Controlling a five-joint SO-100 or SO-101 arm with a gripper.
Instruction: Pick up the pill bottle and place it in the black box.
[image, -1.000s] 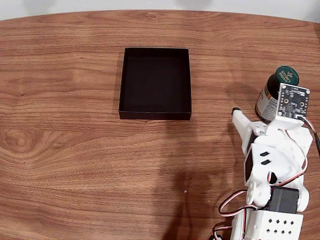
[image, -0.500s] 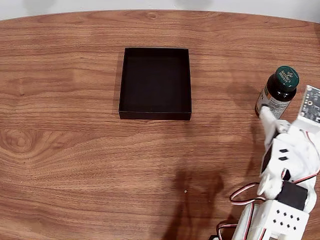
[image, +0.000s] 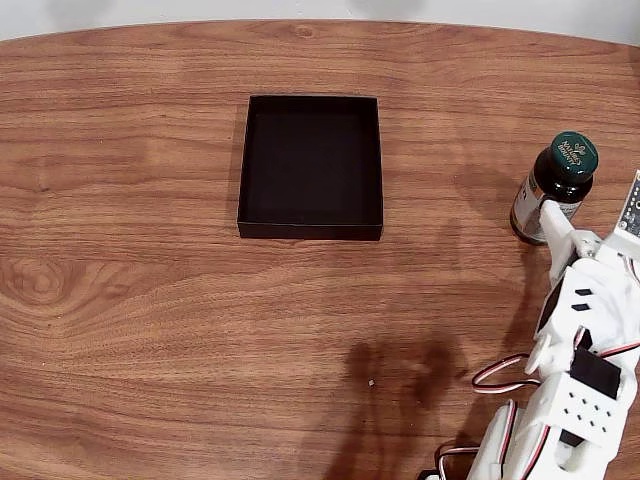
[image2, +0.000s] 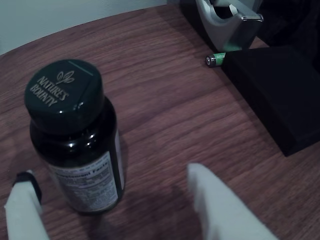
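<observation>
My jaws are standing wide apart, and over the last second I have been swinging them rightward across the fixed view until they are arriving at the pill bottle (image: 556, 187). A second ago one white finger was pointing at bare wood to the left of the bottle; now that finger (image: 557, 232) is showing in front of the bottle's lower side, not yet touching it. In the wrist view my gripper (image2: 120, 210) is straddling the bottle (image2: 80, 135): the dark-tipped finger (image2: 22, 205) is sitting just left of its base and the other finger (image2: 220, 205) is standing off to the right, apart from the glass. The bottle is standing upright on the table (image: 150, 300), near the right edge in the fixed view, not yet gripped. I judge the approach is nearly done; what remains is easing a little further forward so the body sits between the fingers, then closing. The black box (image: 311, 166) is waiting well to the left, with nothing in it.
</observation>
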